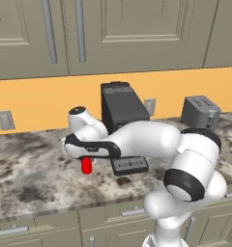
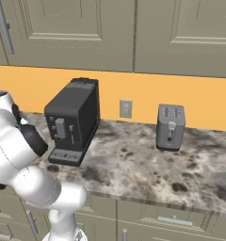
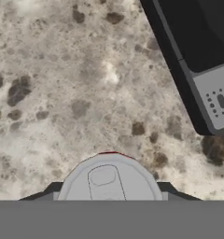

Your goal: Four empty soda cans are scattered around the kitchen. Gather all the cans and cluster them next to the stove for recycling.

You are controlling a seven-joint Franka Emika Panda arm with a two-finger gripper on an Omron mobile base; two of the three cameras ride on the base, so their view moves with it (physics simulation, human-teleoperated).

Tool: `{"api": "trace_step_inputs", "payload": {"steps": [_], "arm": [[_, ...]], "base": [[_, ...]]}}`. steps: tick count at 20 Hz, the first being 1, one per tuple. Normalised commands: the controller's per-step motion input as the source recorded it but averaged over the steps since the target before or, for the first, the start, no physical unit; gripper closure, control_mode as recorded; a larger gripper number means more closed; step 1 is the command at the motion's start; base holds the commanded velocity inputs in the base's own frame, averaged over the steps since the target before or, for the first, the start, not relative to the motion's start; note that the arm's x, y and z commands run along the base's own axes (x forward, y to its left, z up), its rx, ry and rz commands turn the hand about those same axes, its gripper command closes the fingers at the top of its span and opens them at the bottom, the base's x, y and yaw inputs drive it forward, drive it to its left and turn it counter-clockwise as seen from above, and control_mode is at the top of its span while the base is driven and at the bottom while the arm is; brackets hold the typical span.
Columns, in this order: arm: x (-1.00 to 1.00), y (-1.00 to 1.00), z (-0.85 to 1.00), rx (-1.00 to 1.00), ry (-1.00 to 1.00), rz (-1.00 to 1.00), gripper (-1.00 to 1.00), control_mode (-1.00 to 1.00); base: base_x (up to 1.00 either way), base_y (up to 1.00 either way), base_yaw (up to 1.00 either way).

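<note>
The pincer [image 3: 109, 198] is clamped on a red soda can [image 1: 86, 166], whose silvery top sits between the dark fingertips [image 3: 48, 191] at 6 o'clock of the hand view. From the left base view the can's upper part is hidden under the hand; whether its base touches the counter [image 1: 31, 173] is unclear. At 3 o'clock of the can stands a black coffee machine [image 1: 122, 113], its tray partly covered by the arm.
</note>
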Motion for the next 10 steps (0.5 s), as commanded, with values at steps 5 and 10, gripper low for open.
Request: {"api": "trace_step_inputs", "payload": {"steps": [5,10], "arm": [[-0.54,-0.15,0.28,0.00,-0.20,0.41,1.00,-1.00],[-0.39,-0.16,0.27,0.10,-0.07,0.17,1.00,-1.00]], "base": [[0.00,0.00,0.00],[0.00,0.00,0.00]]}}
